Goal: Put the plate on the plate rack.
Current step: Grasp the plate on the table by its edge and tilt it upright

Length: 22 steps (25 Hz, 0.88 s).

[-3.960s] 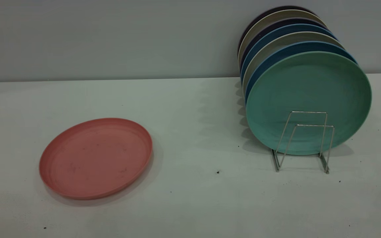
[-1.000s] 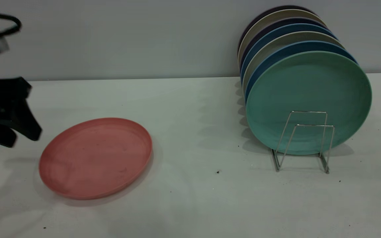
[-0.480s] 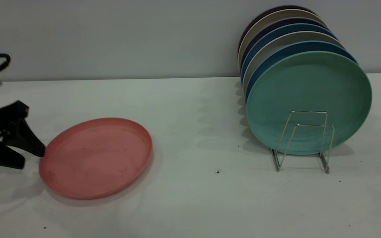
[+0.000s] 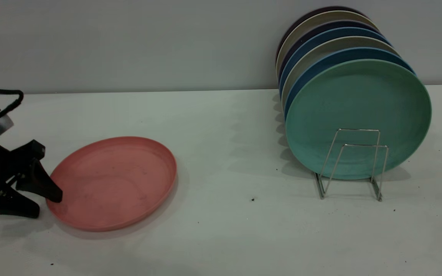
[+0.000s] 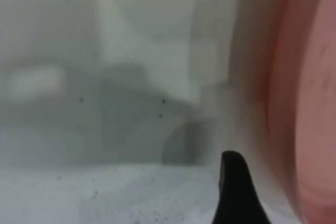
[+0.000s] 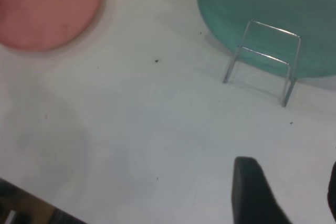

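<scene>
The salmon-pink plate (image 4: pixel 113 184) lies flat on the white table at the left; it also shows in the right wrist view (image 6: pixel 47 9) and the left wrist view (image 5: pixel 315 103). My left gripper (image 4: pixel 42 205) is open at the plate's left rim, with one finger over the rim and the other low on the table outside it. The silver wire plate rack (image 4: pixel 353 165) stands at the right, with its two front loops bare; it also shows in the right wrist view (image 6: pixel 262 61). My right gripper (image 6: pixel 294 192) is open, above the table on the near side of the rack, out of the exterior view.
Several plates stand upright in the rack, with a teal-green plate (image 4: pixel 359 115) in front and blue and beige ones behind it. A grey wall runs along the table's far edge. Bare table (image 4: pixel 236 161) lies between the pink plate and the rack.
My left gripper has come in from the left edge and dropped down to the pink plate's left rim. The plate and the rack have not moved.
</scene>
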{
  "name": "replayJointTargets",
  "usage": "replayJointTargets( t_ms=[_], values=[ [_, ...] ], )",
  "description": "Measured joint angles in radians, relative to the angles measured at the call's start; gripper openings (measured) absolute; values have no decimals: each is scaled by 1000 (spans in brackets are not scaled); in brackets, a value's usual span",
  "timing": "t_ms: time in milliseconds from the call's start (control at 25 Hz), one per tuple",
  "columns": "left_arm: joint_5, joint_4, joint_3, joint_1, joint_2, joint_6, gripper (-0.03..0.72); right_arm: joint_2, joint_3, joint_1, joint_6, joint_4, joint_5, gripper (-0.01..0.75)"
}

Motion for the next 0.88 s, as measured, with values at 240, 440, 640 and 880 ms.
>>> replayJointTargets(
  t_ms=[240,440,640,880],
  values=[
    [-4,-110,0,-8,38,85,414,0,0,0,0,0,-2,367],
    [-3,-145,-1,-12,41,115,295,0,0,0,0,0,-2,367],
    [-5,-146,-1,-12,41,116,62,0,0,0,0,0,-3,367],
    [-8,-114,-1,-12,42,135,14,0,0,0,0,11,9,367]
  ],
)
